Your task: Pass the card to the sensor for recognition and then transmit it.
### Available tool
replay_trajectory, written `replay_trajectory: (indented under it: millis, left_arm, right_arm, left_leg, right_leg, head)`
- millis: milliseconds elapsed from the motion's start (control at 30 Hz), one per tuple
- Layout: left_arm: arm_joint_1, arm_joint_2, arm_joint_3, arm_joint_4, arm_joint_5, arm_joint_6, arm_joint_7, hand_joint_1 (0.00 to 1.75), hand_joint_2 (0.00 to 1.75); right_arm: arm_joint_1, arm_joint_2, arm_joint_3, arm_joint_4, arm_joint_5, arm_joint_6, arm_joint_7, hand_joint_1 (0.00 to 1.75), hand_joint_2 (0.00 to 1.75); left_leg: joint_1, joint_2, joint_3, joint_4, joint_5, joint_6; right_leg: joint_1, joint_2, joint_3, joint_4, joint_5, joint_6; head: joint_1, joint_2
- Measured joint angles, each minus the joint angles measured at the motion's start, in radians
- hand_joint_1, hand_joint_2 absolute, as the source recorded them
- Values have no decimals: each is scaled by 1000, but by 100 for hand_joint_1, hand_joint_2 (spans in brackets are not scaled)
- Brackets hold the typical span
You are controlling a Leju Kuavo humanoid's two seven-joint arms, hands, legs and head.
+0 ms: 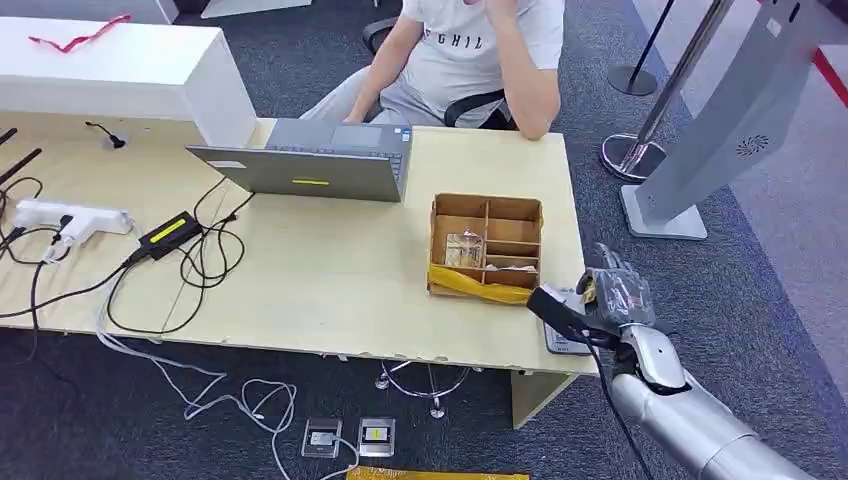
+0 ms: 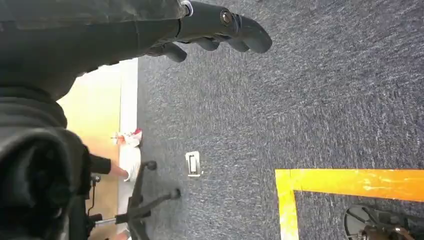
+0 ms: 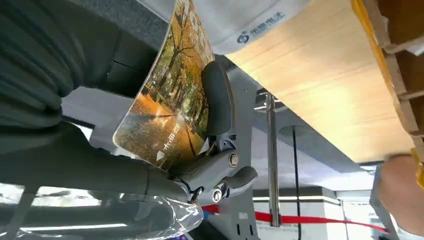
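while your right hand [image 1: 617,292] pinches the glossy card printed with an autumn tree scene [image 3: 167,107], it hovers at the pale wooden desk's [image 1: 330,270] corner – over the flat grey sensor pad [image 1: 562,338], beside the brown compartmented cardboard box [image 1: 487,247]. your left hand [image 2: 220,30] hangs unclenched over dark carpet, holding nothing.

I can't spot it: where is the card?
The card is held in the robot's right hand, at the table's front right corner, beside the cardboard box.
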Motion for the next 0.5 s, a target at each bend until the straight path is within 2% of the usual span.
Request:
replay_trajectory:
  millis: [367,500]
  left_arm:
    - [0,0,-8,-2,-8,-7,0,0,0]
    - [0,0,-16,-2,-8,-6,1,0,0]
  right_arm:
    - [54,2,-26,16,-51,-35,-10,175,175]
    - [66,2,-48,21,-107,-33,-26,175,175]
  left_leg:
    - [0,1,1,0,0,0]
    - [0,2,2,0,0,0]
  right_leg:
    - [0,1,0,0,0,0]
    - [0,1,2,0,0,0]
  head:
    - [0,0]
    - [0,0]
